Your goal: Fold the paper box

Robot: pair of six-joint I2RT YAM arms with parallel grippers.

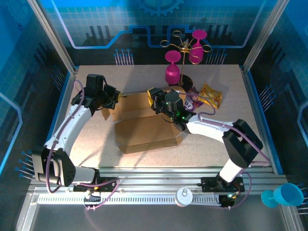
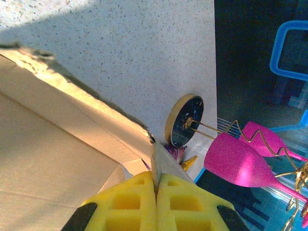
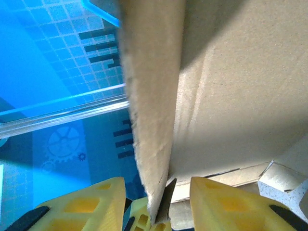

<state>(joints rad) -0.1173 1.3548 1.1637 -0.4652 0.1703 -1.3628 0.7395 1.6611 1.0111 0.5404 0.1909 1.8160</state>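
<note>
Left jaws: found pressed together on a thin flap edge at the far-left corner of the paper box (image 1: pixel 144 134). Right jaws: found parted, straddling an upright flap edge on the far-right side, with a gap visible on either side. Logged the box at mid-counter (image 1: pixel 96 144), broad panel lying flat, far flaps raised. Noted pink glasses (image 1: pixel 172 67) on a gold rack (image 1: pixel 185 48) and snack packets (image 1: pixel 209 96) behind, near the far-right corner.

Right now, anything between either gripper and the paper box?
Nothing visible. The left gripper is shut on a flap of the paper box; the right gripper straddles the same flap, fingers apart.
</note>
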